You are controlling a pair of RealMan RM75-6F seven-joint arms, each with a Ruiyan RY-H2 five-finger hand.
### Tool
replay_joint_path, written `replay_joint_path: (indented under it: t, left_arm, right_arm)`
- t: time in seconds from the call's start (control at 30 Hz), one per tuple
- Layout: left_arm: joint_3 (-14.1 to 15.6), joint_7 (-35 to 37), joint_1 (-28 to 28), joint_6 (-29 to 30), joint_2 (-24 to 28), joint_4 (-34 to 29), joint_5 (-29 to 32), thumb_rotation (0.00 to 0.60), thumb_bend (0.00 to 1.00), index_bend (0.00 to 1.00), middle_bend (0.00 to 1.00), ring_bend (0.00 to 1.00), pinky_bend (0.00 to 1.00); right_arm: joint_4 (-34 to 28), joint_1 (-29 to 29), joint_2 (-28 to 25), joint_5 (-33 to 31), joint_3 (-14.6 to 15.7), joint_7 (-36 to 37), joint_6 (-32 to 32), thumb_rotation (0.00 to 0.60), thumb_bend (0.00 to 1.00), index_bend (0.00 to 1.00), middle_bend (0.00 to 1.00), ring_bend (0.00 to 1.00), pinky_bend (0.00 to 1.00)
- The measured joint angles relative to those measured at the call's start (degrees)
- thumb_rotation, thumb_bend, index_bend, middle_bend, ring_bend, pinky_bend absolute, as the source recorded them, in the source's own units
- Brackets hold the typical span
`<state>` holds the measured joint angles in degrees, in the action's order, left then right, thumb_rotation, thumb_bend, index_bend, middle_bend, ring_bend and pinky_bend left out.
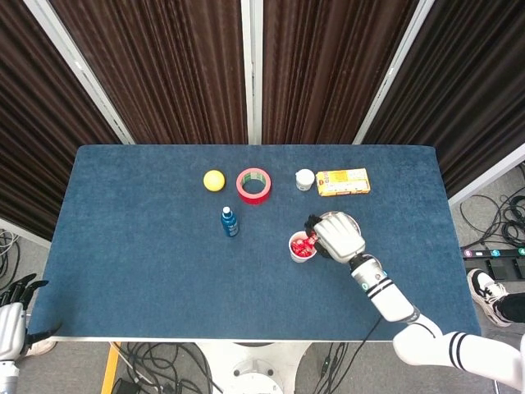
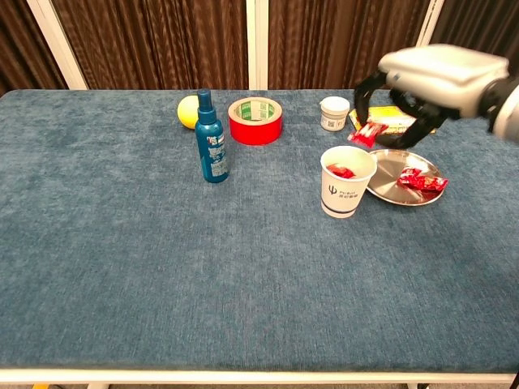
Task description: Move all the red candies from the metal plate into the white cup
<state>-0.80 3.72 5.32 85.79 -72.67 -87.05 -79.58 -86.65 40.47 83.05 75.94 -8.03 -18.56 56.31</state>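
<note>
The right hand (image 2: pixel 422 81) pinched a red candy (image 2: pixel 368 132) just above the cup (image 2: pixel 347 182), poised to drop it in; another candy (image 2: pixel 422 180) lay on the plate (image 2: pixel 389 188) below.

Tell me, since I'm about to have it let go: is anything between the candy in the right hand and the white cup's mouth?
Nothing visible. The right hand pinches a red candy in the air just above the open white cup, with only empty space between them.

Spray bottle (image 2: pixel 210 139), red tape (image 2: pixel 255 120), yellow ball (image 1: pixel 214 180).
</note>
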Motion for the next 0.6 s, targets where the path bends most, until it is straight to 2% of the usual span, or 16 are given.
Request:
replay_joint_path:
  t: [0.1, 0.17, 0.2, 0.33, 0.5, 0.6]
  left_arm:
    - [0.06, 0.19, 0.07, -0.13, -0.08, 0.24, 0.13, 0.600, 0.05, 0.30, 0.22, 0.14, 0.19]
    - [0.09, 0.43, 0.16, -0.13, -0.14, 0.39, 0.18, 0.600, 0.05, 0.30, 0.22, 0.14, 0.19]
    - [0.09, 0.48, 0.19, -0.12, -0.17, 0.50, 0.23, 0.600, 0.05, 0.30, 0.22, 0.14, 0.19]
    - [0.02, 0.65, 0.13, -0.36, -0.32, 0.83, 0.36, 0.600, 0.05, 0.30, 0.22, 0.14, 0.19]
    - [-0.04, 0.66, 0.00, -0.38, -0.48, 1.02, 0.15, 0.600, 0.05, 0.30, 0.22, 0.14, 0.19]
    - [-0.11, 0.75, -0.03, -0.30, -0.46, 1.09, 0.06, 0.600, 0.05, 0.30, 0.22, 0.14, 0.19]
  right_arm:
    - [1.35, 0.79, 1.83, -0.74, 0.40, -1.14, -1.44, 0.600, 0.32, 0.49, 0.35, 0.78, 1.00]
    - [1.81, 1.14, 2.37, -0.96, 0.67, -1.91, -1.89, 0.600, 0.27, 0.43, 0.33, 0.77, 1.00]
    - [1.87, 1.20, 2.44, -1.04, 0.72, -2.19, -1.90, 0.600, 0.20, 0.38, 0.31, 0.77, 1.00]
    - [1.35, 1.03, 1.85, -1.48, 0.83, -2.95, -1.54, 0.600, 0.07, 0.30, 0.28, 0.76, 1.00]
    - [0.77, -0.05, 0.42, -2.47, 0.36, -3.03, 0.39, 0.600, 0.04, 0.28, 0.27, 0.76, 1.00]
    - [1.38, -0.91, -0.59, -4.21, 0.04, -3.42, 1.17, 0.600, 0.05, 0.34, 0.28, 0.76, 1.00]
